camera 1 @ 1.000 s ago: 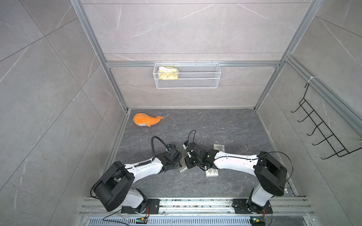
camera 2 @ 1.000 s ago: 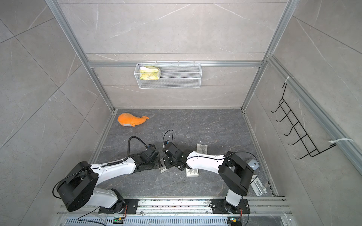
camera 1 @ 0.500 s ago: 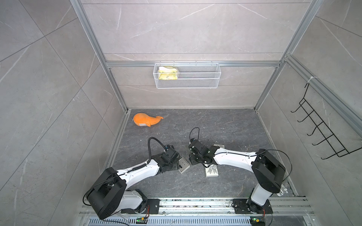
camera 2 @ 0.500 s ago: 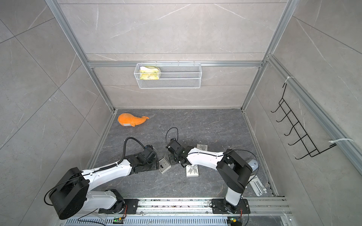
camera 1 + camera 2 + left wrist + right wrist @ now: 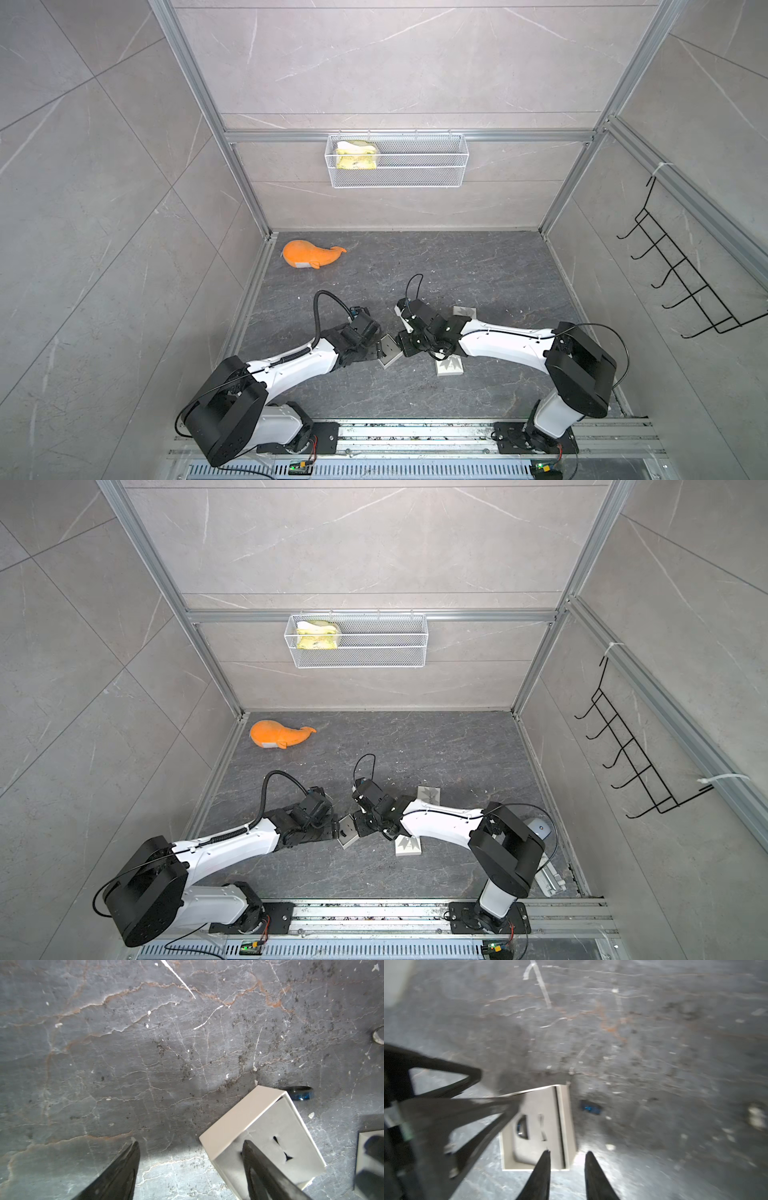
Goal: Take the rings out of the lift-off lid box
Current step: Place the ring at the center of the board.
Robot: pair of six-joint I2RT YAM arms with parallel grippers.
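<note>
**Findings.** Bearings treat the floor as a clock face in the top views, with twelve at the back wall.

1. The lift-off lid box (image 5: 390,351) sat uncovered on the dark stone floor (image 5: 457,257), slightly toward six o'clock from centre. A patterned white piece (image 5: 449,366) lay flat at the box's four o'clock, near but apart. A second patterned piece (image 5: 463,311) lay at two o'clock, partly under the right arm. Which of them was the lid could not be told.

2. The left gripper (image 5: 190,1142) stood at the box's nine o'clock side. Its jaws were spread wide. One finger (image 5: 257,1167) lay over the grey insert (image 5: 268,1126) and the other over bare floor. It had hold of nothing.

3. The right gripper (image 5: 568,1153) stood at the three o'clock side. Its fingers were parted by a narrow gap either side of one box wall, with no visible contact. It held nothing. This view was blurred.

4. The first ring (image 5: 522,1127) sat in a slot of the insert, inside the box. The second ring (image 5: 300,1093), black with a blue glint, lay on the floor just beside a box corner. The third ring (image 5: 379,1036), cut by the frame edge, lay on the floor well apart from the box. The two floor rings were too small in the top views to give a bearing.

5. An orange whale toy (image 5: 309,255) lay at eleven o'clock. A wire basket (image 5: 397,178) hung at twelve, holding a yellow sponge (image 5: 356,156).
</note>
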